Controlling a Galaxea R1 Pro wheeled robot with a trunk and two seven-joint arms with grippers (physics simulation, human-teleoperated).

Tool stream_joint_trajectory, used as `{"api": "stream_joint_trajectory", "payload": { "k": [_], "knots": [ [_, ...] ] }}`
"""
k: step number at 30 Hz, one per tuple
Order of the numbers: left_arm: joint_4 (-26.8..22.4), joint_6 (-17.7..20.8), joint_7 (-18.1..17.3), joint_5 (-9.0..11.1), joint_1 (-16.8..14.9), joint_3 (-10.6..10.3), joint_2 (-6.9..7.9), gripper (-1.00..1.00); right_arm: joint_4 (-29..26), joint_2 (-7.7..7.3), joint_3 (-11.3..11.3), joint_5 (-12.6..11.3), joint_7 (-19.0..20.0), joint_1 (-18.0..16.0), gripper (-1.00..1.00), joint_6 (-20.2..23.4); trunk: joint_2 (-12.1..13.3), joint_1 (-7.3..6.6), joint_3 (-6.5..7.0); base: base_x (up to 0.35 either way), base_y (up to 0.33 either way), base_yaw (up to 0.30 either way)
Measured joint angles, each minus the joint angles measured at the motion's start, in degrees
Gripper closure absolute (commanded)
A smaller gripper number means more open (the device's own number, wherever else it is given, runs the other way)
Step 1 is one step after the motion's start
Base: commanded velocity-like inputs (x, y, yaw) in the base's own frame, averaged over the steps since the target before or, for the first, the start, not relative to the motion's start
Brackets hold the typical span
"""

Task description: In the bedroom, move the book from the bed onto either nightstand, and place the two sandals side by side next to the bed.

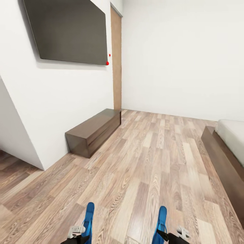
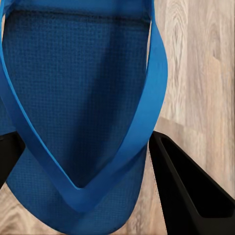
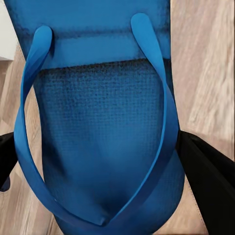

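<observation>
No readable text or labels anywhere

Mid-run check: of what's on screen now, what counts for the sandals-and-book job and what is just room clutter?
For the job:
- left sandal, in the left gripper
- right sandal, in the right gripper
- bed, at the right edge

Just there:
- long dark-brown dresser by the wall
- wall screen
- door
</observation>
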Motion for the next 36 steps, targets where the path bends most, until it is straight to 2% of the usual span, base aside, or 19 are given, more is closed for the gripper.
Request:
{"api": "stream_joint_trajectory", "payload": {
  "k": [23,36],
  "knots": [
    [0.09,0.0,0.09,-0.02,0.0,-0.02,-0.01,1.0,0.03,0.09,0.04,0.05,-0.09,0.0,1.0,0.0,0.0,0.0,0.0,0.0,0.0,-0.298],
    [0.09,0.0,0.09,-0.03,0.0,-0.02,-0.08,1.0,2.02,0.15,0.35,-0.19,-0.12,0.0,1.0,-0.08,0.0,0.0,0.0,0.0,0.0,-0.3]
  ]
}}
